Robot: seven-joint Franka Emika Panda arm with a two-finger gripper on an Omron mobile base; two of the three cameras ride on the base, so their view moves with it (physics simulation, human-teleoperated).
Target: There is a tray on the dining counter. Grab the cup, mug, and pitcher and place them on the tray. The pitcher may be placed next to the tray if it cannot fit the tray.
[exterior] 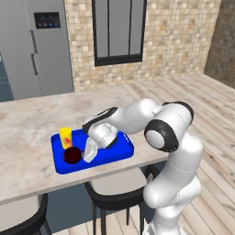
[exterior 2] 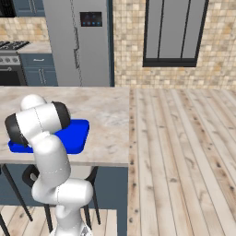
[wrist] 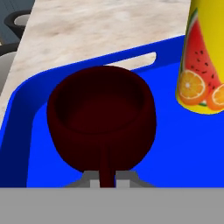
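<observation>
End effector [wrist: 104, 181] pinching the handle of the dark maroon mug [wrist: 101, 114], standing upright on the blue tray [exterior: 120, 150] on the bench [exterior: 32, 124], just near of the yellow cup [exterior: 66, 137].

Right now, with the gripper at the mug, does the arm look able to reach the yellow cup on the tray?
Probably yes. The cup stands upright on the blue tray just beside the maroon mug, apart from it. But the gripper is shut on the mug's handle, so it must let go first.
</observation>
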